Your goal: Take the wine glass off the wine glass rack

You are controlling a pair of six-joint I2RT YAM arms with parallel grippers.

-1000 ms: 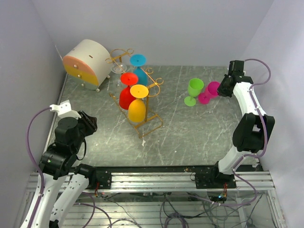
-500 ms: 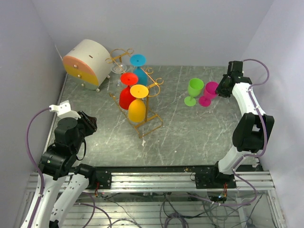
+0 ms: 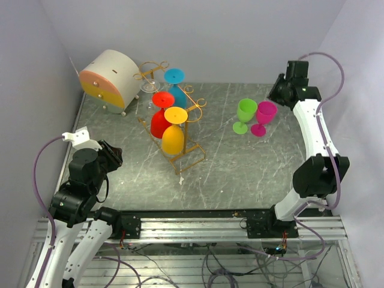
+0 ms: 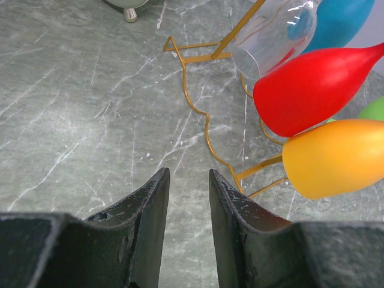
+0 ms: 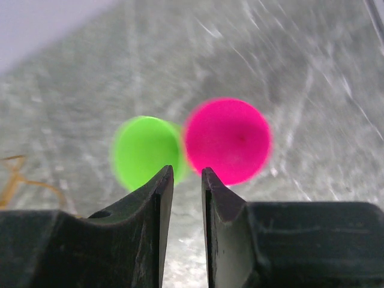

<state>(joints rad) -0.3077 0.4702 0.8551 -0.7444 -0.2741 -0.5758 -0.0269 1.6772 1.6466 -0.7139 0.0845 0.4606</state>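
Near left, the left gripper (image 4: 187, 177) hangs high over the grey marbled table (image 3: 240, 174), fingers slightly apart and empty. Behind it sits a round white-and-orange drawer box (image 3: 111, 80). Beside that, the thin gold wire wine glass rack (image 4: 207, 137) carries a clear wine glass (image 4: 270, 36), a blue wine glass (image 4: 342, 21), a red wine glass (image 4: 312, 90) and a yellow wine glass (image 4: 336, 157), all bowl-down. Further right, a green wine glass (image 3: 246, 111) and a magenta wine glass (image 3: 266, 112) stand upright just beside each other, with the right gripper (image 5: 187, 174) above them, narrowly parted and holding nothing.

High rear overview, wrist cameras close, facing table (image 3: 240, 174)
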